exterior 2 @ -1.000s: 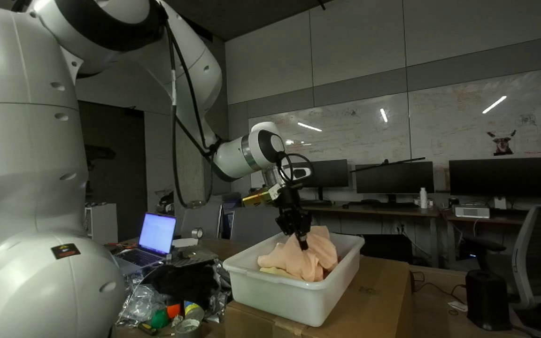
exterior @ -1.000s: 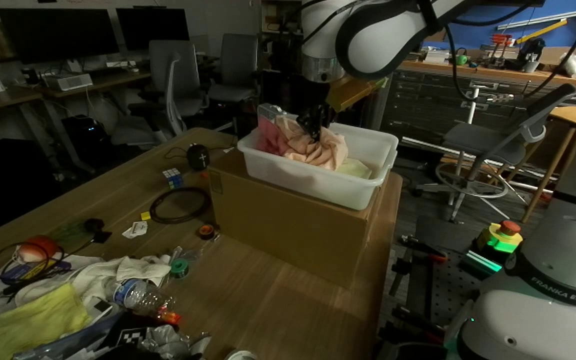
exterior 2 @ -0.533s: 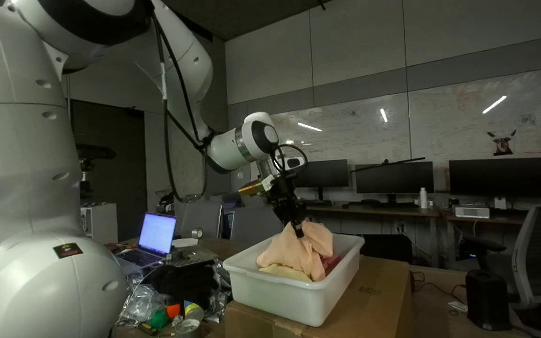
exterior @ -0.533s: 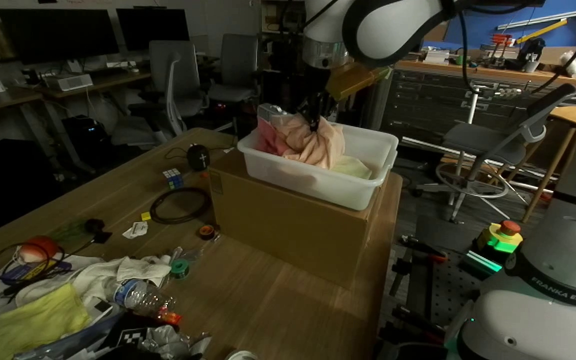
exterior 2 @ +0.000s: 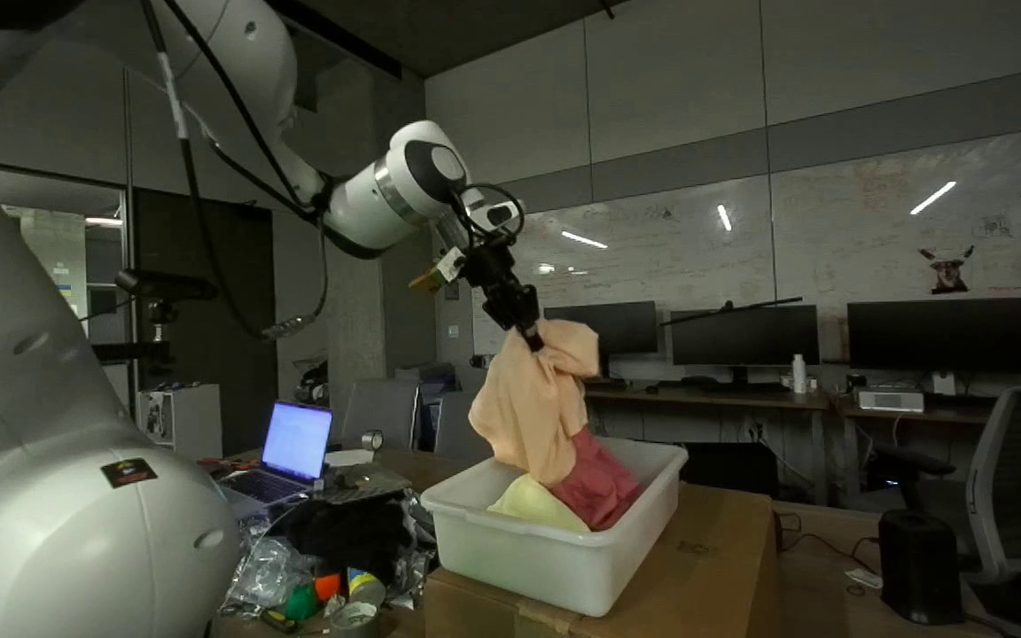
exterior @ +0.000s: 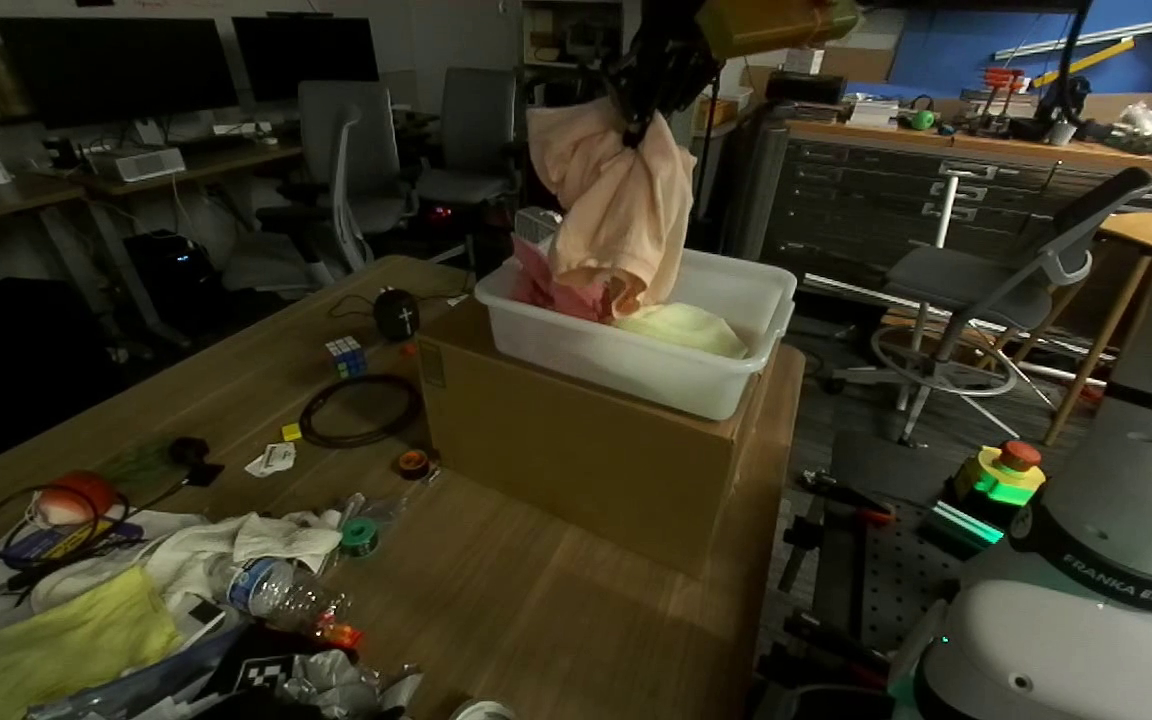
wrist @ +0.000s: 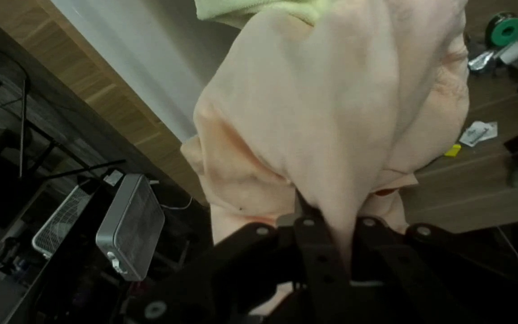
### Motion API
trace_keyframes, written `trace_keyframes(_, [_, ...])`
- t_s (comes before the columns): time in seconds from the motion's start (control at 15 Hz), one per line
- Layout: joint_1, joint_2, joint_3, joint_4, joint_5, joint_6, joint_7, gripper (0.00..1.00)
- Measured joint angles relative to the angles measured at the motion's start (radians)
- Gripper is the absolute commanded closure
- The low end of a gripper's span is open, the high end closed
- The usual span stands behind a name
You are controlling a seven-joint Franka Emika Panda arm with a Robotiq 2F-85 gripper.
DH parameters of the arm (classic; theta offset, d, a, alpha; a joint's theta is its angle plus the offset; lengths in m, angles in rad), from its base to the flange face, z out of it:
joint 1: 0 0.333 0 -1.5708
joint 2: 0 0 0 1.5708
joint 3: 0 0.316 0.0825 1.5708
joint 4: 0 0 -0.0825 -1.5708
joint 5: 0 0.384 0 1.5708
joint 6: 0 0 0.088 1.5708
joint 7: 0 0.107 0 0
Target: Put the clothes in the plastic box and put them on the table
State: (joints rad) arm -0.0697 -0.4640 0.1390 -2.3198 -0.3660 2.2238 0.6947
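Observation:
My gripper is shut on a peach cloth, which hangs below it over the white plastic box. In an exterior view the held cloth reaches down to a red cloth and a pale yellow cloth in the box. In the wrist view the peach cloth is pinched between the fingers and hides the fingertips. The box stands on a cardboard box on the wooden table. I cannot tell whether the red cloth is caught with the peach one.
Left on the table lie a yellow cloth, a plastic bottle, a cable coil and a Rubik's cube. A black speaker and a laptop also stand in an exterior view.
My gripper has risen with the peach cloth, lifting it from the box so it hangs down. More of the red and pale yellow cloths now shows in the box.

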Motion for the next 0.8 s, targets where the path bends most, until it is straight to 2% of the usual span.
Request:
trace_keyframes(0.4, [0.012, -0.154, 0.117, 0.006, 0.015, -0.091, 0.045, 0.94])
trace_keyframes(0.6, [0.025, -0.145, 0.218, 0.022, 0.013, -0.148, 0.054, 0.94])
trace_keyframes(0.8, [0.042, -0.072, 0.343, 0.065, -0.012, -0.201, 0.073, 0.94])
